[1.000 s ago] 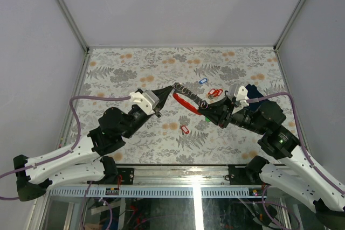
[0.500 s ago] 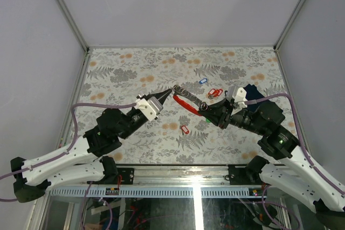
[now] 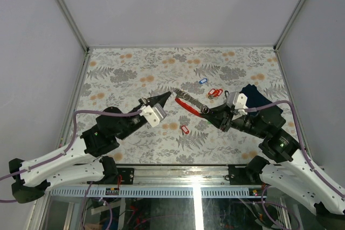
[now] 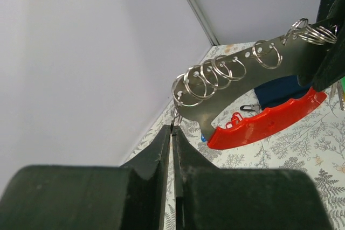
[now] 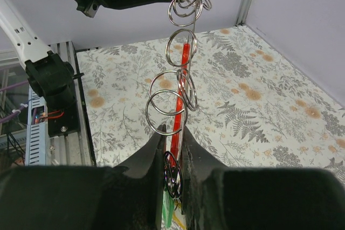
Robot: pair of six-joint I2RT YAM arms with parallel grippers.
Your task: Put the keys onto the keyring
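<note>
Two robot arms meet over a floral-patterned surface (image 3: 124, 68) inside a white-walled enclosure, the left arm (image 3: 102, 133) reaching in from the near left and the right arm (image 3: 272, 133) from the near right. A dark navy cloth (image 3: 257, 94) lies folded at the right side, just behind the right arm.

Between the arms, held clear of the surface, is a grey keyring plate (image 3: 190, 102) with a red edge. The right hand (image 3: 207, 112) is clamped on the plate's near end, fingers pressed to either side. Silver rings (image 4: 202, 79) hang in a row through holes along the plate.

The left hand (image 3: 164, 97) is closed, its fingertips drawn to a point at the plate's far end, right at the last ring. A thin sliver of metal shows at the tips; what it is cannot be told.

The keys lie loose on the surface: a blue-tagged key (image 3: 202, 81) beyond the plate, red-tagged keys (image 3: 215, 92) near the cloth, and another red-tagged key (image 3: 184, 129) on the near side. A green tag (image 5: 168, 211) shows beneath the right fingers.
</note>
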